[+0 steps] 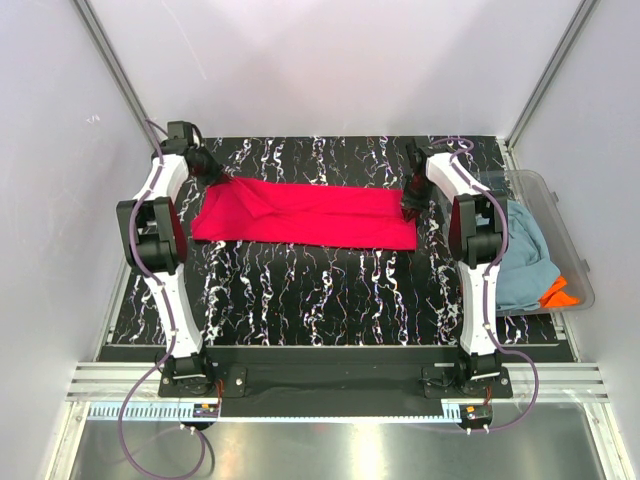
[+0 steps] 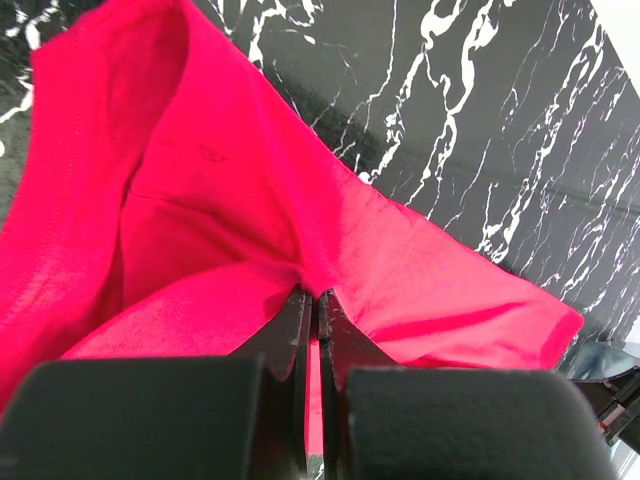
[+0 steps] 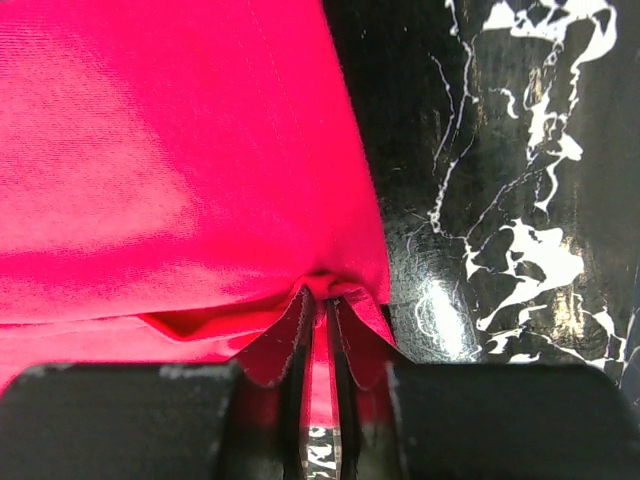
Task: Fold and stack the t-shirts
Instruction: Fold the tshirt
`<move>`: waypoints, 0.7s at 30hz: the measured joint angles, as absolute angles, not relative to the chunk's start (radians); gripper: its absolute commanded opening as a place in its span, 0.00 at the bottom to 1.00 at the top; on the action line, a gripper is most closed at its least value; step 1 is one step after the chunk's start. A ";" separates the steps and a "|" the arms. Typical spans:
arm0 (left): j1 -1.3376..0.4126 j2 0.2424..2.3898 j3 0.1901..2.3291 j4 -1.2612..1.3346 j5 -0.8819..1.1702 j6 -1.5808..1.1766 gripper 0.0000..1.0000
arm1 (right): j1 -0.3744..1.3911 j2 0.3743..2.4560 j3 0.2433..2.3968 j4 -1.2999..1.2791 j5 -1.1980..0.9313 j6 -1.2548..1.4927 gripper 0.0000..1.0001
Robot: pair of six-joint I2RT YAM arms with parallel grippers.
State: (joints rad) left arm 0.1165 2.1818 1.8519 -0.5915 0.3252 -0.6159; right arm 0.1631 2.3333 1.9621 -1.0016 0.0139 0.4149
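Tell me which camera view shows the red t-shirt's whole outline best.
Top external. It takes in the whole red t-shirt, stretched out as a long band. The left wrist view shows only a lifted, bunched end up close; the right wrist view shows only a flat corner, pinched at its edge.

Both arms are stretched forward from their bases, the left arm (image 1: 158,235) and the right arm (image 1: 474,240) with elbows raised and wrists bent downward. The left gripper (image 2: 318,297) is clamped, a fold of the red shirt (image 2: 200,190) pinched between its nearly touching fingers. The right gripper (image 3: 322,297) is likewise closed, the shirt's edge caught at its fingertips.
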 measured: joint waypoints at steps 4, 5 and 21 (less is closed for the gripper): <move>0.130 2.182 1.851 -0.586 0.313 -0.619 0.00 | 0.163 2.337 1.976 -1.004 0.014 0.415 0.15; 0.133 2.182 1.851 -0.584 0.310 -0.620 0.00 | 0.163 2.337 1.976 -1.004 0.014 0.415 0.16; 0.152 2.176 1.844 -0.582 0.273 -0.589 0.36 | 0.158 2.372 2.104 -1.077 0.053 0.385 0.45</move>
State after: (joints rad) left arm 0.1520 2.1761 1.8439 -0.5816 0.2733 -0.5892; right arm 0.1577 2.3722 2.1044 -1.0775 0.0528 0.3847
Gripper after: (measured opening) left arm 0.276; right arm 0.443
